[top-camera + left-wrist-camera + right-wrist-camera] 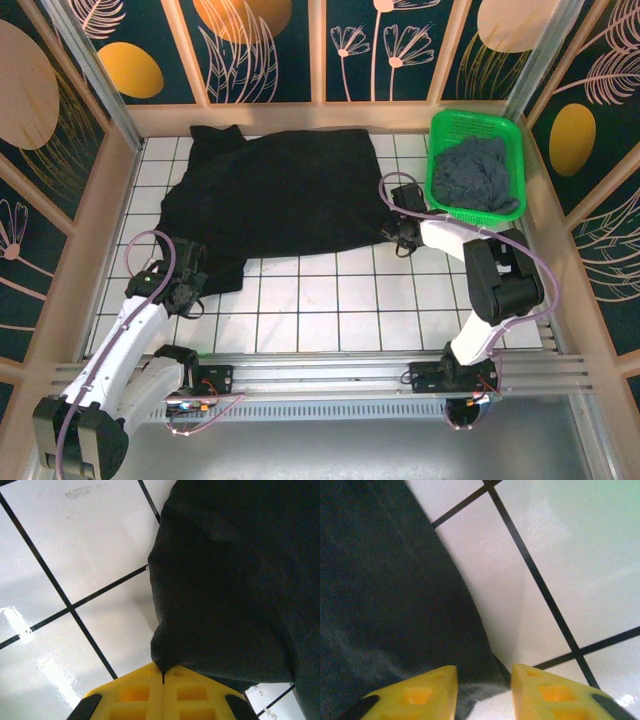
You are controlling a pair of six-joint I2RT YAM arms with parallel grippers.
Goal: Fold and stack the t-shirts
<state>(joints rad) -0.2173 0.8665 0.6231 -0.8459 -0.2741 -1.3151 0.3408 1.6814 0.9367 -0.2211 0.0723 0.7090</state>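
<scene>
At the left jaws: the left gripper [163, 680] is seen closed, its yellow fingers pressed together with a corner of the black t-shirt [235, 580] pinched between them.
At the right jaws: the right gripper [484, 674] is held apart at a moderate gap. The shirt's edge lies between the fingers and is not clamped, so far as can be seen.
Position of the black shirt: it is spread mostly flat over the far half of the tiled table [320, 310]. The left grip is at its near-left corner and the right gripper at its near-right edge.
Second shirt: the grey-blue t-shirt [478, 175] is found crumpled inside the green basket [437, 140] at the far right corner.
Handling: the cloth is judged light, soft and limp. Any unsupported span is expected to sag and drag, and slip from a shallow pinch is possible.
Hold points: corners and hems are recommended, taken deep. Both near corners should be secured before a fold is lifted.
Edges: the far hem lies close to the back wall [300, 115].
Open room: bare tiles are available on the near side, between the shirt and the arm bases, and are judged enough for a fold. The right arm is crowded by the basket on its far side.
</scene>
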